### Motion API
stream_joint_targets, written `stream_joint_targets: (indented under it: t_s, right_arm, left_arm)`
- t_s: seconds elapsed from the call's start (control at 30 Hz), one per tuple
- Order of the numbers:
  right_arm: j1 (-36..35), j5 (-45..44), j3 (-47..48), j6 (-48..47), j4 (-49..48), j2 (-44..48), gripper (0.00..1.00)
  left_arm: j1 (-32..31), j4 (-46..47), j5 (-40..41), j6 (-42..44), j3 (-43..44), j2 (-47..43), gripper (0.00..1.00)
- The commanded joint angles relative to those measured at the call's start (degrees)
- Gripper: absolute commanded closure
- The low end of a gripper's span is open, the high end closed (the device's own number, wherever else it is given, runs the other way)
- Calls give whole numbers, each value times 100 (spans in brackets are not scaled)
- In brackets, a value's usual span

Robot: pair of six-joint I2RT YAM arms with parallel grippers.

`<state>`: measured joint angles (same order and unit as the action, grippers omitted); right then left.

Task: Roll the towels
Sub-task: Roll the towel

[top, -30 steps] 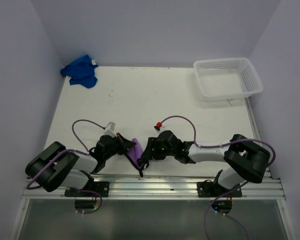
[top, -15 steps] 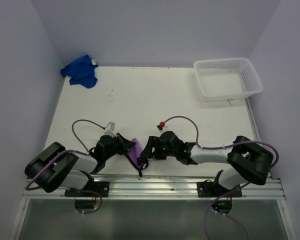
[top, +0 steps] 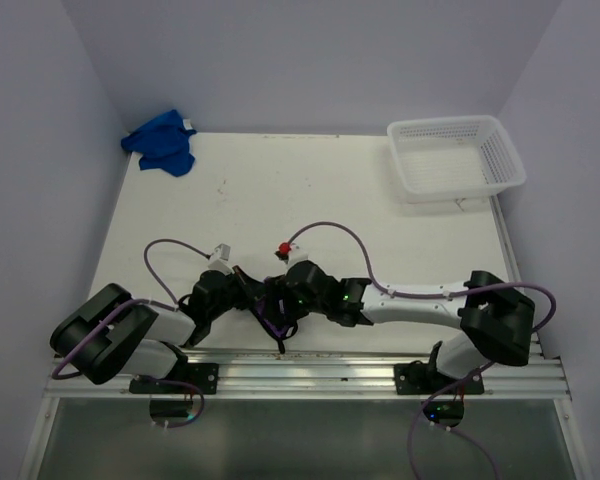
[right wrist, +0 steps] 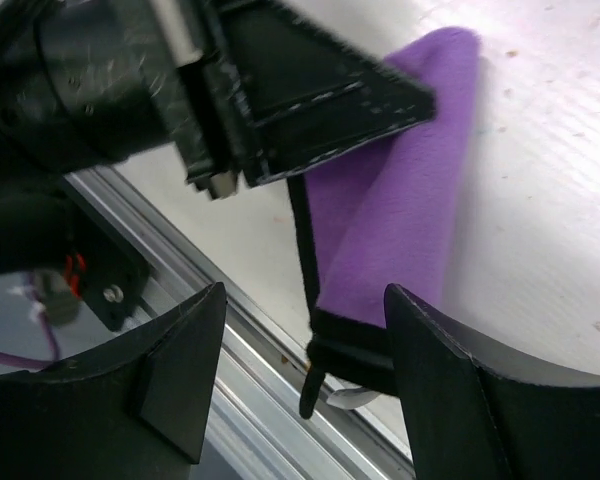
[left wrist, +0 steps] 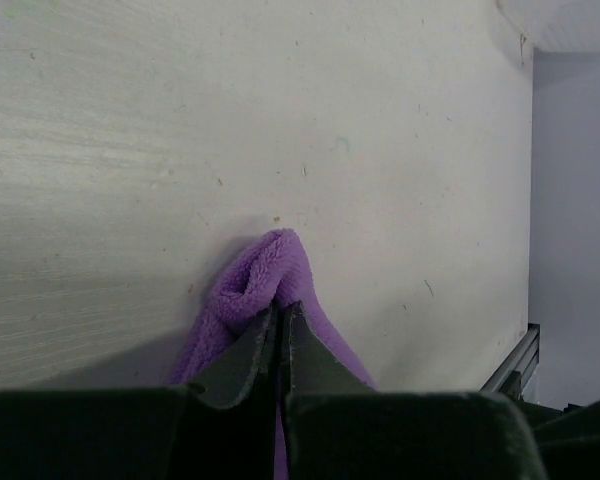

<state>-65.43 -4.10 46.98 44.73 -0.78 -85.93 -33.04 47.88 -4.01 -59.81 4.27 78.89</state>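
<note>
Clamping one end of the purple towel [left wrist: 270,270], the left pincer [left wrist: 280,318] grips it tight; the right pincer [right wrist: 305,295], jaws wide and holding nothing, has the towel's long axis running away between its fingers.

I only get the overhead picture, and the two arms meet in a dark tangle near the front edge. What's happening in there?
Observer: The left wrist view shows the left gripper shut on a raised fold of the purple towel.
Operator: And the other arm?
Observer: Its own camera shows the right gripper open, with the towel's edge lying between its fingers and not gripped.
Operator: Is the cloth purple all over?
Observer: No. The right wrist view shows a black trim along its edge.
</note>
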Motion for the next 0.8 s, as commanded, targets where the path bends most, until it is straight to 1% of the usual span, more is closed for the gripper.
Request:
stream_joint_targets:
  t_s: [0.0,0.2,0.33,0.5,0.57,0.67,0.7,0.77]
  right_arm:
    - [-549,-1011,792,-843,1262,-467,33]
    - [-1120,-2830,1400,-984,2510,-1048,39]
    - [-1200,-3306,1463,-931,2811,-1233,44]
    - [-1218,-3641,1419,-791,2899,-1224,49]
    - [-1218,-3729,1437,-790,2934,-1251,49]
    - [-1218,-3642,1375,-878,2750,-1251,49]
    - [-1209,-3503,1288,-939,2515,-1216,50]
    - [-1218,-3405,1208,-1106,2311,-1172,57]
  left_arm:
    - [-1,-719,357,321,-172,205,100]
    - [-10,-806,348,330,-172,118,100]
    - [-10,-876,357,339,-146,39,100]
    - [-1,-885,348,356,-146,30,100]
    - [-10,-877,348,356,-164,21,100]
    - [-19,-868,348,347,-172,30,100]
    - [-19,-859,340,356,-172,30,100]
    - [-10,-859,331,356,-172,30,100]
